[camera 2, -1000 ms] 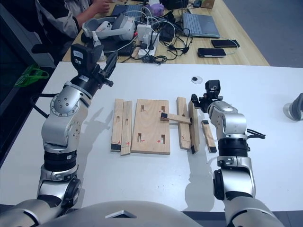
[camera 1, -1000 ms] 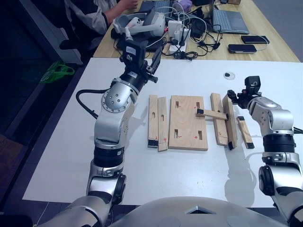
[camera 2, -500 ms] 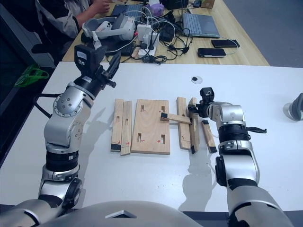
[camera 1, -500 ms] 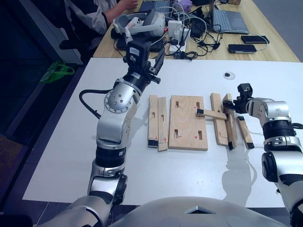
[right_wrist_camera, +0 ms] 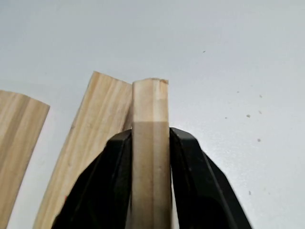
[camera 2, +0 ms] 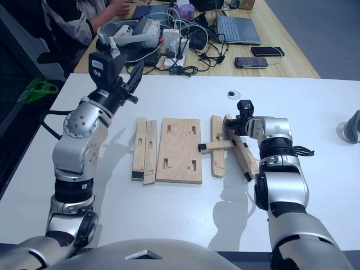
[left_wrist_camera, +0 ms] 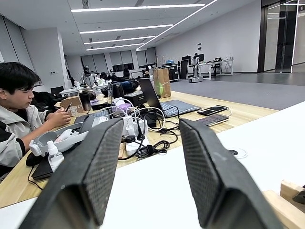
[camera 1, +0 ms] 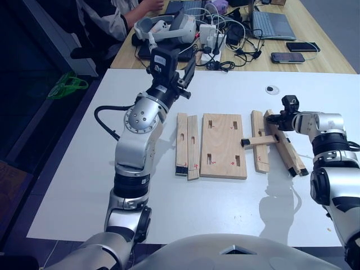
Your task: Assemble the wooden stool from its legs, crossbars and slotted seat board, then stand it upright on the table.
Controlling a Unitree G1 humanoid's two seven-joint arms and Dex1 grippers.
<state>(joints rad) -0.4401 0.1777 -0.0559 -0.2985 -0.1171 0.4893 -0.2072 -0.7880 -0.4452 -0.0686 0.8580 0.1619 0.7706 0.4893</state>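
Presently the left tool hangs raised over the bench, fingers spread and empty, as it was half a second ago. Below it, two legs and the seat board lie unmoved. The crossbar has slid off the board's edge toward the right tool. That tool is now clenched on the far end of a leg, which has swung askew. Judgement: pick-up has begun, and the crossbar is already joined to that leg.

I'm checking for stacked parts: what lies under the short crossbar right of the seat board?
The crossbar lies across a flat leg, covering a strip of it. Its far end meets the stick in the right gripper; overlap there unclear.
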